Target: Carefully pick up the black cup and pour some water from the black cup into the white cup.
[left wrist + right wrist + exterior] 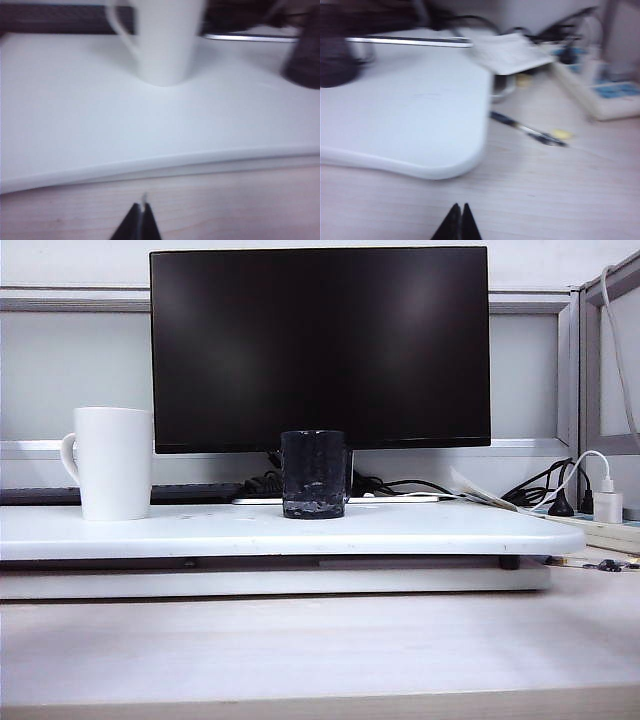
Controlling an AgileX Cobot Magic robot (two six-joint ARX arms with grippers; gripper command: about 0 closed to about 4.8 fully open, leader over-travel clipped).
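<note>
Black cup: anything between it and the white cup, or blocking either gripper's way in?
Nothing visible. The black cup and white cup stand apart on the white board with bare surface between. Left gripper and right gripper, both shut and empty, sit over the wooden desk short of the board.

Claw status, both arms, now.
Left claw: shut, empty, over the desk short of the white cup.
Right claw: shut, empty, over the desk, away from the black cup.
</note>
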